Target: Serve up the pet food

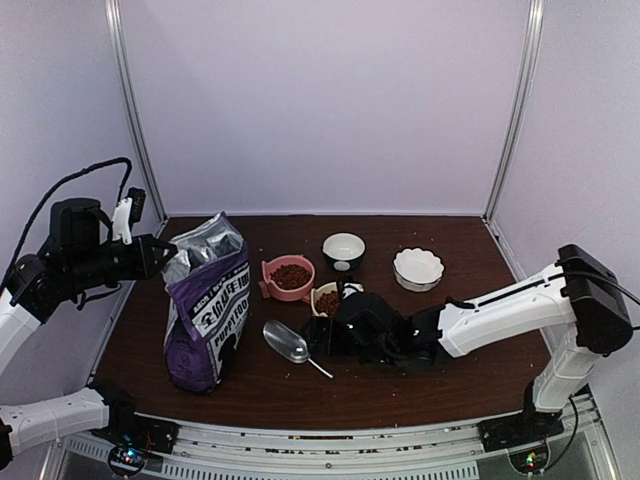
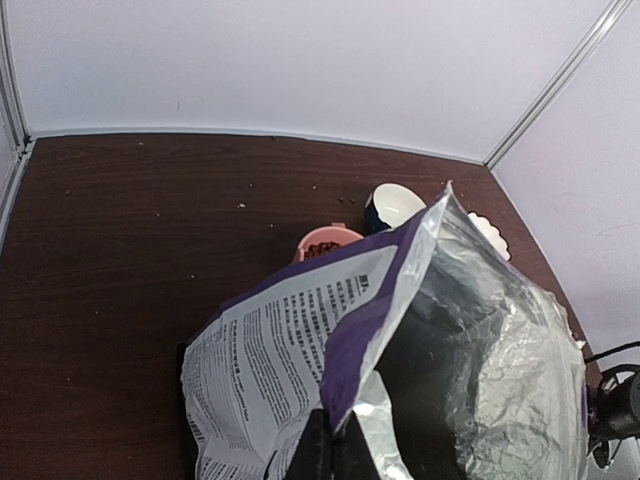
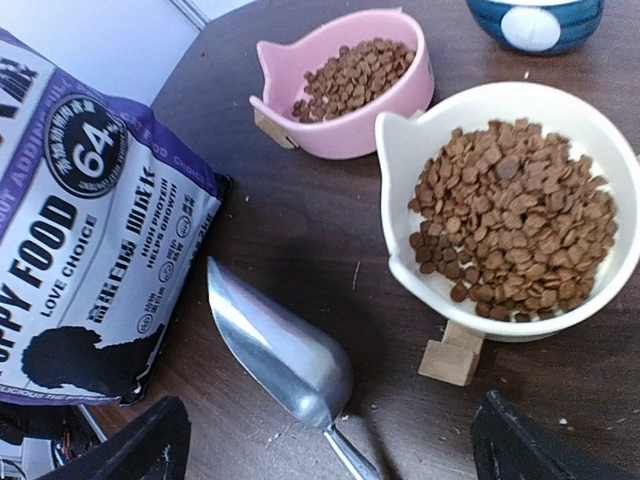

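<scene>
**A:** Where is the pet food?

**B:** In two bowls near the middle of the table. One heap fills most of the cream bowl. A smaller heap lies in the pink bowl, just behind it and to the left.

**A:** Does it point any way?

**B:** Each heap is as round as its bowl, so I can make out no long side. Taken together, the two heaps run on a slant, with the pink bowl farther back and left and the cream bowl nearer and right.

**A:** And the scoop?

**B:** The scoop lies flat on the table, hollow side up, between the bag and the cream bowl. Its wide mouth points back and left, and its handle points toward the near right.

**A:** The bag?

**B:** It stands upright at the left with its top open and the foil lining showing.

**A:** What are the arms doing?

**B:** The left gripper has its fingers closed on the bag's top edge, pinching it. The right gripper has its fingers spread wide. It hangs over the scoop's handle end, close to the cream bowl. It touches nothing.

**A:** Anything else?

**B:** A blue bowl sits behind the pink one. A white bowl with a wavy rim stands off to the right. A wooden block sits against the cream bowl's near edge.
</scene>
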### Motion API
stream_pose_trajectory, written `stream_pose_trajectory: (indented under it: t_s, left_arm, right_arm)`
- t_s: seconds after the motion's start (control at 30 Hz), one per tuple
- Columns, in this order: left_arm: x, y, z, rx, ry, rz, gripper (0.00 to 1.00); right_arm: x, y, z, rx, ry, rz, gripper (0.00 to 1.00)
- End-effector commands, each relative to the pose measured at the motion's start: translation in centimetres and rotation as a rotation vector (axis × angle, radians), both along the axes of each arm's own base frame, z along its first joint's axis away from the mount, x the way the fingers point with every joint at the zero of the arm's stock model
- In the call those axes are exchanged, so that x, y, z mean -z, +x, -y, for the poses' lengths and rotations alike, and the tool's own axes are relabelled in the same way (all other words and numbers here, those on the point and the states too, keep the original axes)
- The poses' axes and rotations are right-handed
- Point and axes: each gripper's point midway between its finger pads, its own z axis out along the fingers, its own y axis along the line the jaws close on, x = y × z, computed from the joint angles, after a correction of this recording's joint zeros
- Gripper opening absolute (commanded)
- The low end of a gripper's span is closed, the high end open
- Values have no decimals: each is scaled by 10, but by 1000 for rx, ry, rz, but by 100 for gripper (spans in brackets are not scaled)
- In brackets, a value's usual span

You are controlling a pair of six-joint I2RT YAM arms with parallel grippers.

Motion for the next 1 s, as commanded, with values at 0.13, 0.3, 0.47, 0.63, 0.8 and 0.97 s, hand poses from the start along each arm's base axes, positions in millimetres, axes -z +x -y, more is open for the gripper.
stream_pose_trajectory:
  t_s: [0.13,0.3,0.47,0.63,0.8,0.97]
  left_arm:
    - [-3,-24,14,182,43,44,0]
    - [-20,-45,37,392,36,90,0]
    - [-35,-74,52,579,20,98,0]
    - [-41,-91,50,642,50,103,0]
    - [-46,-104,45,678,85,82,0]
    - [-53,-119,45,739,91,57,0]
  right_arm:
    - [-52,-3,46,19,23,135,100]
    - [-56,2,73,42,32,163,100]
    - [-79,8,92,64,60,207,100]
    - [-109,10,95,39,44,258,100]
    - [-127,9,94,8,45,277,100]
    - [-137,6,91,-34,67,284,100]
